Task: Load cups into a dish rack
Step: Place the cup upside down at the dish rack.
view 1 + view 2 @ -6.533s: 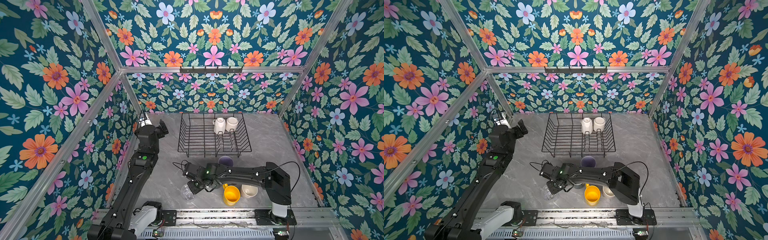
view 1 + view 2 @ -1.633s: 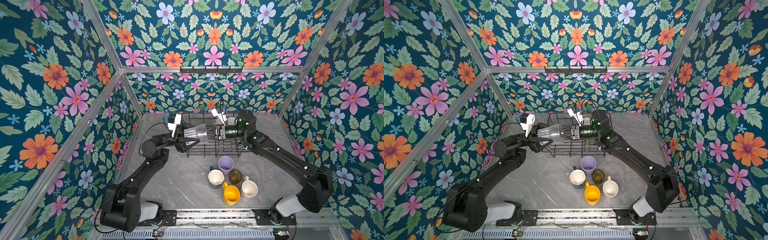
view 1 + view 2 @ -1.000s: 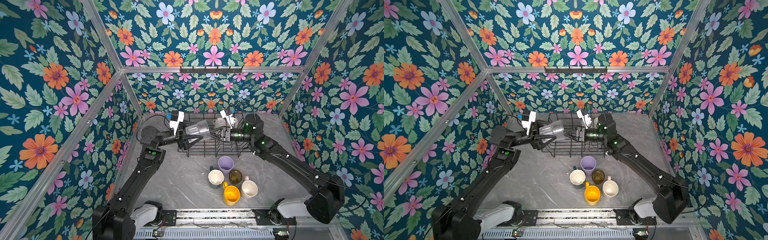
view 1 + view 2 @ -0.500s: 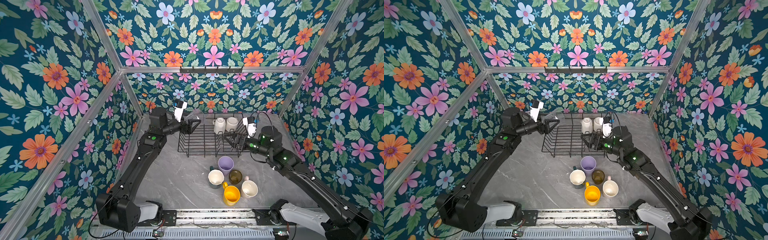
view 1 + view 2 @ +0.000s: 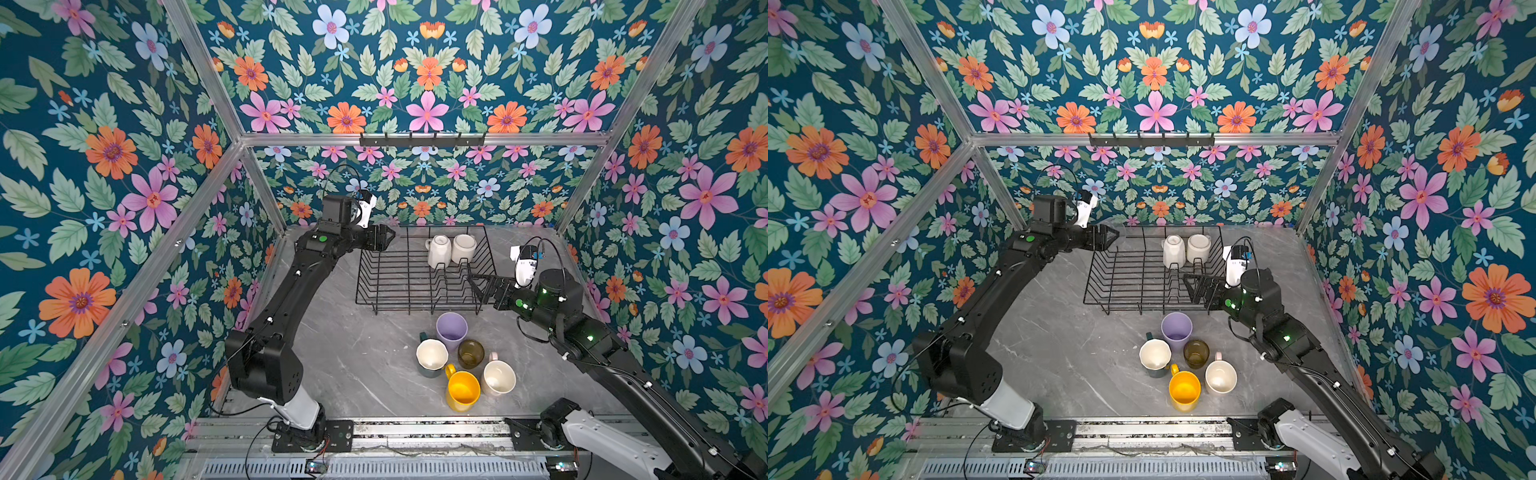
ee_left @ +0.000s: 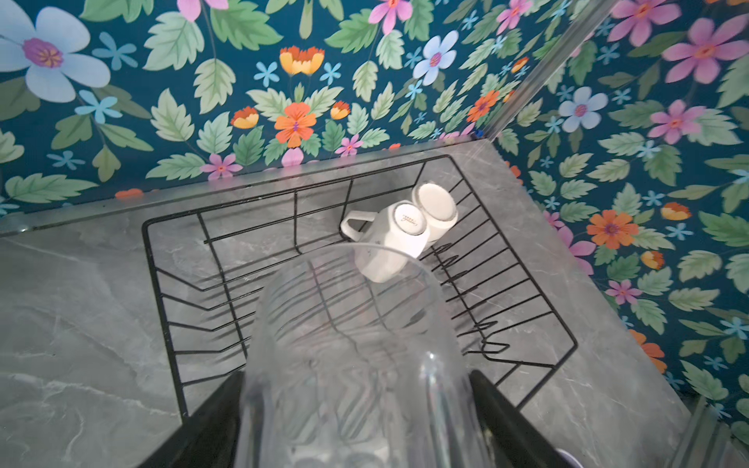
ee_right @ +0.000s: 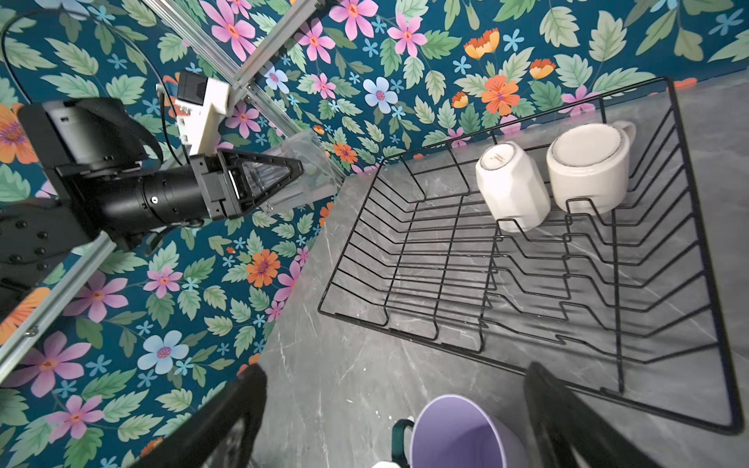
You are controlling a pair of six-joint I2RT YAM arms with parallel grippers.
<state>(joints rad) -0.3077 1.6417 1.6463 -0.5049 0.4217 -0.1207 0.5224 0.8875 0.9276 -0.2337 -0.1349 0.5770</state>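
– Right wrist view: how did the right gripper (image 7: 395, 372) look?
– Jaws spread wide, nothing betw. them, touching nothing. Lilac tumbler (image 7: 458, 433) stood upright on the tabletop just below.
– Nearest the front, in the top views?
– Five cups bunched on the table (image 5: 353, 374), all upright. Yellow mug (image 5: 462, 390) and pale pink mug (image 5: 498, 377) were in front. Dark green mug (image 5: 432, 357) and olive-brown glass (image 5: 471, 354) sat behind them. The tumbler came last, just short of the dish rack (image 5: 390, 286).
– Further back?
– Right gripper hung by the rack's near right corner. Inside, at the far right, a faceted white mug (image 5: 438, 251) and a rounder white mug (image 5: 463, 248) sat bottoms-up, side by side, against the prongs.
– Left gripper (image 5: 1106, 237)?
– Above the rack's far left corner. Jaws stood fairly wide but clamped on the base end of the clear glass (image 6: 356, 324), one finger per side. Glass lay approx. level, mouth pointing across the rack. It didn't touch the wires.
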